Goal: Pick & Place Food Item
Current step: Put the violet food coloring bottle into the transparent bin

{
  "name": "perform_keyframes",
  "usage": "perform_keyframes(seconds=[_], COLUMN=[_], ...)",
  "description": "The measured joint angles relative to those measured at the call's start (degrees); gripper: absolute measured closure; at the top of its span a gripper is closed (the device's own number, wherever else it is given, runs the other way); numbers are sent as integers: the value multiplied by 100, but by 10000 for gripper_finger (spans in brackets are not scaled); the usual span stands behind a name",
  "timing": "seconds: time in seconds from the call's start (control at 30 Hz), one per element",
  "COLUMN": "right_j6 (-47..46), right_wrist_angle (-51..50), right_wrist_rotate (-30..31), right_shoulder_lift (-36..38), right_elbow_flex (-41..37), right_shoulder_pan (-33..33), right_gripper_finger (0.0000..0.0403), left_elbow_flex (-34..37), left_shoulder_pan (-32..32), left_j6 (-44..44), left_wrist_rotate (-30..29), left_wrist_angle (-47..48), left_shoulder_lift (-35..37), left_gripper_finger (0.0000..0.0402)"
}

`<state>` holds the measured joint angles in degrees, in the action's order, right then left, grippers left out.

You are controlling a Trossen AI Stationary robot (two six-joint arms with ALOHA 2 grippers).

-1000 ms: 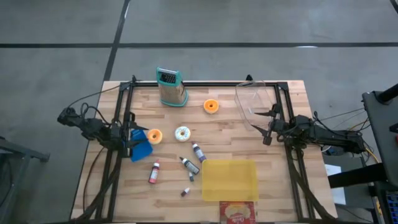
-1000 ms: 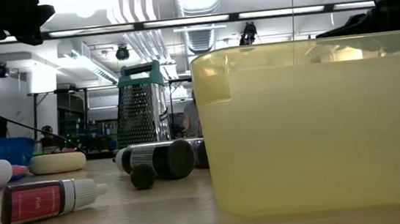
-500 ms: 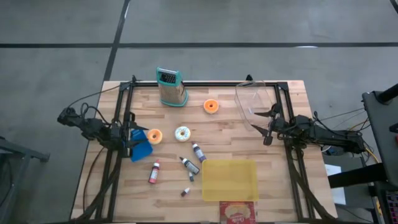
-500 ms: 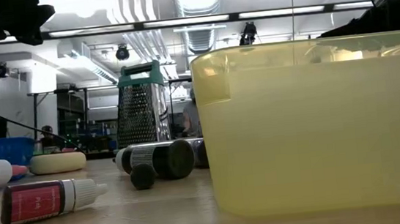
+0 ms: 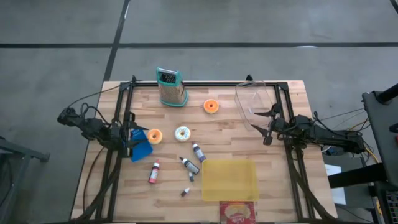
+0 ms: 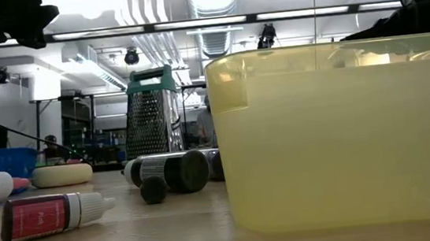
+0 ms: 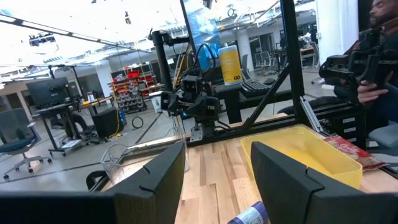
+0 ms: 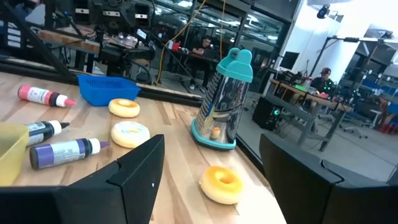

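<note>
Wooden table under both idle arms; three doughnuts mid-frame in the high view: orange doughnut upper centre, white doughnut and yellow doughnut centre-left; round, so no long axis. Left gripper at left edge, fingers spread and empty, just beside the yellow one; right gripper spread wide, well apart. Target doughnut unclear; low view mostly blocked by yellow bin.

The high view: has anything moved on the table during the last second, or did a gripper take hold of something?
Nothing visibly changed. Both grippers, left and right, hang open and empty at the table's sides, and the three donuts, the bottles and the yellow tub lie where they were.
</note>
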<state>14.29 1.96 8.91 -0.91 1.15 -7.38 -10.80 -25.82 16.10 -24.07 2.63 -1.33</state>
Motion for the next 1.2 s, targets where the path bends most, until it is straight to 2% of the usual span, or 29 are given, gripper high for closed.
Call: perform_keyframes(seconds=[0.7,0.93,1.1,1.2], right_j6=[-604,-340,341,402], right_wrist_angle=[6,13,11,13], right_wrist_rotate=[-9,0,2,2], right_shoulder_lift=[0,0,0,0], right_elbow_flex=[-63,-63,-63,-63], right_shoulder_pan=[2,2,2,2], right_gripper_finger=[142,142,142,142], left_elbow_flex=[0,0,0,0], left_shoulder_pan=[1,2,1,1], left_j6=[0,0,-1,-2], left_wrist_rotate=[1,0,0,0], left_wrist_angle=[-2,0,0,0], left_shoulder_lift=[0,1,-1,-1], left_gripper_finger=[213,213,213,213])
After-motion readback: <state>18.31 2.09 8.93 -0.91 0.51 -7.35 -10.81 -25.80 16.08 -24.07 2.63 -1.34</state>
